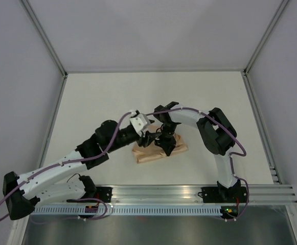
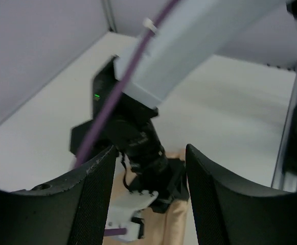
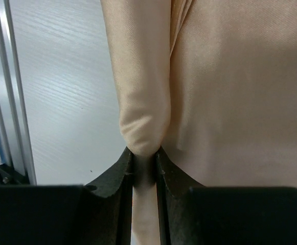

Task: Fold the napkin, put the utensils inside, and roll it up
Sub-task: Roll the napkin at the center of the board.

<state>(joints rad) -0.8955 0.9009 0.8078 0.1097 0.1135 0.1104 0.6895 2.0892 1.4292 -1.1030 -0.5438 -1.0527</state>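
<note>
Tightly pinched fold, little elbow room

Grips a rounded ridge of the napkin (image 3: 140, 117) in the right gripper (image 3: 144, 163), jaws clenched narrow on the cloth; shows the left gripper (image 2: 148, 158) spread wide and empty, just above the right arm's wrist (image 2: 138, 138). Finds the napkin bunched and partly folded in the middle of the table (image 1: 112, 102), toward the near rail (image 1: 189, 191). Risks, as a judgement only: drags the whole bundle (thin cloth, likely to slide) instead of turning one layer if pulled hard; loses the fold if the pinch slips; knocks arm against arm, given so little room between them.
</note>
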